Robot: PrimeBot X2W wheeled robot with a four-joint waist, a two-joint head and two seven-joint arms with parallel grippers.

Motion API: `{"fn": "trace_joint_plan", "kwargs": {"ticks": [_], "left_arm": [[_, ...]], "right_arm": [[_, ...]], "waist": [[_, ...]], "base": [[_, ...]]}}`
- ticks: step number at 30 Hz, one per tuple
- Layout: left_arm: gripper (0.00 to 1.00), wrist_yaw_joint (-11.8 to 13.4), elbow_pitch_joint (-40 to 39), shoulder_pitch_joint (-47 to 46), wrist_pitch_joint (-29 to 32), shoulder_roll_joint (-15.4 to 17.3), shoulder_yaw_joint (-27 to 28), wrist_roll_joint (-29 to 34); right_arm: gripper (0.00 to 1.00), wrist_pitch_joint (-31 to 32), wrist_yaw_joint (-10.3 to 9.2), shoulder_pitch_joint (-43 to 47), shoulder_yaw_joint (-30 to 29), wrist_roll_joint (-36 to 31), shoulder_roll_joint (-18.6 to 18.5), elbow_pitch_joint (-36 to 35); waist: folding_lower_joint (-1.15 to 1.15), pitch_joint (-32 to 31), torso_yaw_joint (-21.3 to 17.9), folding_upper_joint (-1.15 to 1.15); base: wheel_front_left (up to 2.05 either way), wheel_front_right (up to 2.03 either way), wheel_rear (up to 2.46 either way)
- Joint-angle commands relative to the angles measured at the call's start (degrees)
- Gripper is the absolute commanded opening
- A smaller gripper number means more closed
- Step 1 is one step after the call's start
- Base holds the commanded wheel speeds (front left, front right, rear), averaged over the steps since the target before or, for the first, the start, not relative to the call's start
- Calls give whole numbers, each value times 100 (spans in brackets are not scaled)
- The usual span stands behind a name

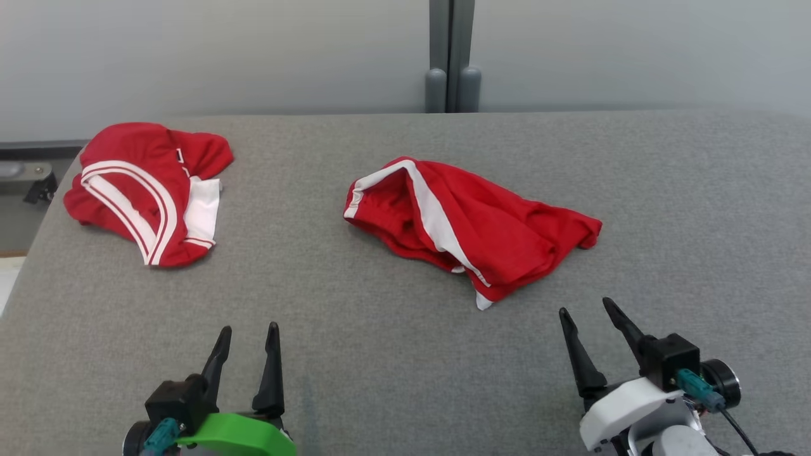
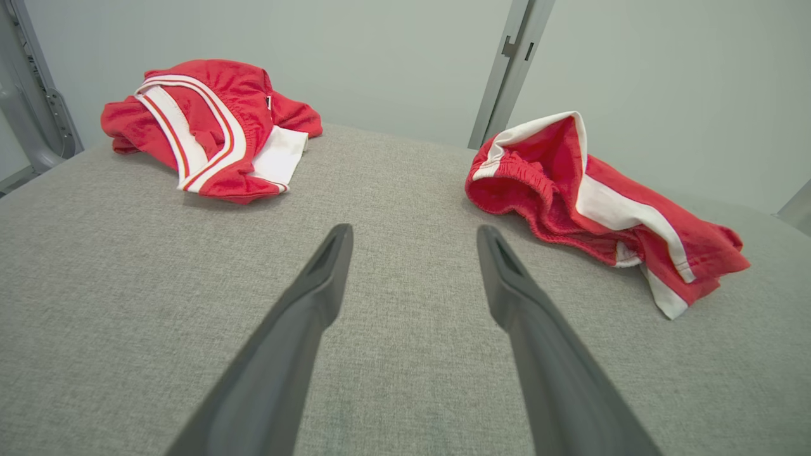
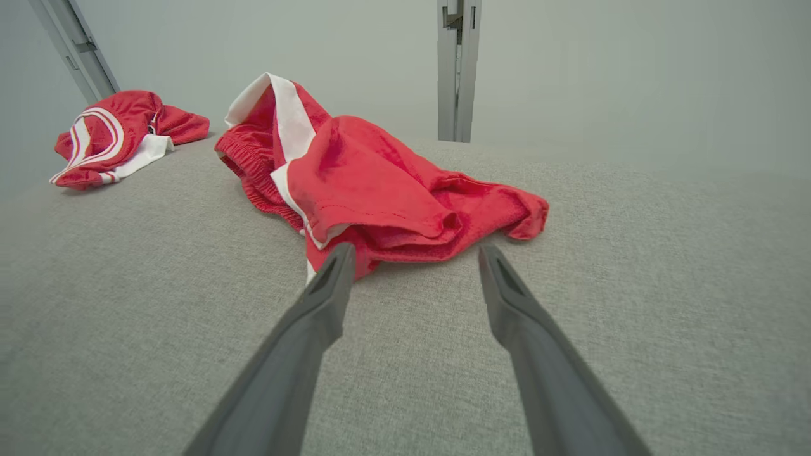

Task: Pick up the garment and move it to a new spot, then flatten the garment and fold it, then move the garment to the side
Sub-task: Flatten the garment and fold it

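Two crumpled red garments with white stripes lie on the grey table. One garment (image 1: 469, 228) (image 2: 602, 209) (image 3: 374, 183) is bunched up at the table's middle. The other garment (image 1: 149, 190) (image 2: 212, 126) (image 3: 117, 136) sits at the far left. My left gripper (image 1: 248, 330) (image 2: 412, 234) stands open near the front edge at the lower left, nothing between its fingers. At the lower right, my right gripper (image 1: 586, 307) (image 3: 415, 253) is open too, its fingertips just short of the middle garment's near hem.
The grey fabric table (image 1: 405, 354) runs back to a pale wall with a grey upright post (image 1: 451, 57) behind the middle. A dark metal fitting (image 1: 28, 177) sits past the table's left edge.
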Motion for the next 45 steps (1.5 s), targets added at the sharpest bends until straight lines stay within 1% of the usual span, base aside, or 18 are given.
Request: {"fn": "trace_joint_plan", "kwargs": {"ticks": [1,9,15,19,23,24,25,26,27,28,36,40,45], "left_arm": [[100,-31,-14,-133,-5,8,-20,-49],[100,-31,-59,-356,-5,8,-176,-115],[100,-31,-46,-424,-5,8,-212,-133],[100,-30,-29,-440,-5,7,-226,-126],[100,-21,-15,-411,-5,7,-197,-90],[100,-19,-11,-394,-5,7,-183,-79],[100,-17,-3,-379,-5,7,-173,-73],[100,-15,7,-362,-5,8,-163,-68],[100,-14,14,-351,-5,7,-164,-64],[100,-14,32,-334,-5,7,-168,-55],[100,-7,85,-176,-5,8,-147,-37],[100,-11,107,-83,-5,8,-148,-30],[100,-15,96,-52,-5,8,-163,-41]], "right_arm": [[100,-2,-8,-158,85,-30,-24,151],[100,-3,-8,-891,521,84,-23,1071],[100,-3,-8,-1280,564,150,-25,1507],[100,-3,-8,-1429,497,90,-27,1532],[99,-3,-8,-1489,392,126,-26,1347],[66,-3,-8,-1482,392,161,-25,1332],[43,-3,-8,-1486,394,187,-27,1326],[26,-3,-8,-1503,401,201,-26,1310],[5,-3,-8,-1522,402,197,-25,1279],[0,-3,-8,-1546,426,198,-24,1199],[0,-2,-8,-1262,574,339,-23,531],[0,-3,-8,-1098,422,184,-24,379],[0,-3,-8,-952,49,-167,-26,403]], "waist": [[0,224,260,0],[0,628,827,0],[0,774,1094,0],[0,787,1176,0],[0,755,1182,0],[0,736,1170,0],[0,719,1158,0],[0,693,1139,0],[0,679,1124,0],[0,629,1085,0],[0,308,764,0],[0,169,539,0],[0,114,268,0]], "base": [[0,0,0],[0,0,0],[0,0,0],[0,0,0],[0,0,0],[0,0,0],[0,0,0],[0,0,0],[0,0,0],[0,0,0],[0,0,0],[0,0,0],[0,0,0]]}}
